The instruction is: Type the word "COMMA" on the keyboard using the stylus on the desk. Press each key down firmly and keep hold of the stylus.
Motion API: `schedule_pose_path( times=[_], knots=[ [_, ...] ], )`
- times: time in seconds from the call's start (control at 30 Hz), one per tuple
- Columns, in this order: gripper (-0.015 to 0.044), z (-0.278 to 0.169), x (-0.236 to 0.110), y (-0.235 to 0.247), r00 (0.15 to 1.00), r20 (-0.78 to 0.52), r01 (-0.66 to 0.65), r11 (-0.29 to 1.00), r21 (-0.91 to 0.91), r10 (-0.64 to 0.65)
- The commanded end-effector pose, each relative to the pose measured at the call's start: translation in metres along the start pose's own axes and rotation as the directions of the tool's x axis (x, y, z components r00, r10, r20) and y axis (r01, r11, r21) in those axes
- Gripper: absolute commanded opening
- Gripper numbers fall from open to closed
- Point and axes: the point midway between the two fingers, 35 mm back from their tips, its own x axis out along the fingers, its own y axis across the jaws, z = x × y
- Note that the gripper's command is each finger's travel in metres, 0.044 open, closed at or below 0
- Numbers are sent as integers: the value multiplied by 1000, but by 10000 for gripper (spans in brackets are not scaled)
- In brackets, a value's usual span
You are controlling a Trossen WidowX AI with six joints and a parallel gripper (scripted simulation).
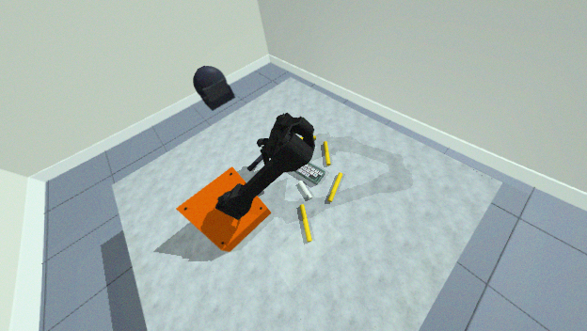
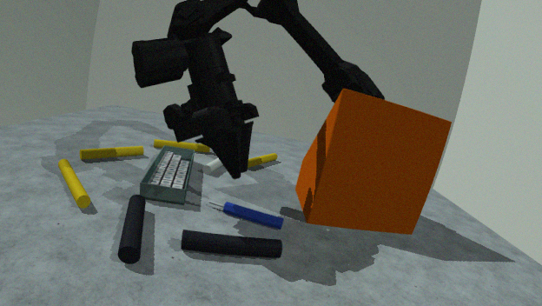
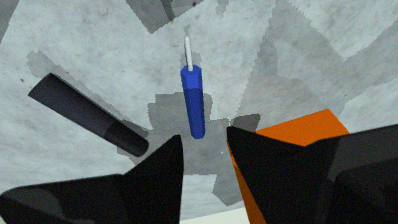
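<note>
The blue stylus [image 2: 254, 216] [image 3: 194, 102] with a thin white tip lies flat on the desk, between the keyboard and the orange base block. The green keyboard [image 2: 162, 194] [image 1: 312, 172] with white keys lies to its left. My gripper [image 2: 236, 169] [image 3: 204, 137] hangs above the desk, over the near end of the stylus. Its fingers stand apart with nothing between them. In the wrist view the stylus points away from the fingers, with its rear end just ahead of the gap.
The orange base block [image 2: 373, 161] [image 1: 207, 207] [image 3: 300, 132] stands right of the stylus. Two black cylinders [image 2: 131, 228] [image 2: 231, 243] lie in front, one also in the wrist view [image 3: 87, 114]. Several yellow cylinders [image 2: 74, 182] [image 2: 111, 152] and a white one [image 2: 214, 164] lie around the keyboard.
</note>
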Motion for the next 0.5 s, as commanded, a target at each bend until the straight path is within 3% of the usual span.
schedule_pose_path(
  times=[0.0,0.47],
  knots=[
    [150,0,1,1,1000,-13,-2,1000,15,3],
    [150,5,11,1,1000,-13,-2,1000,15,2]
  ],
)
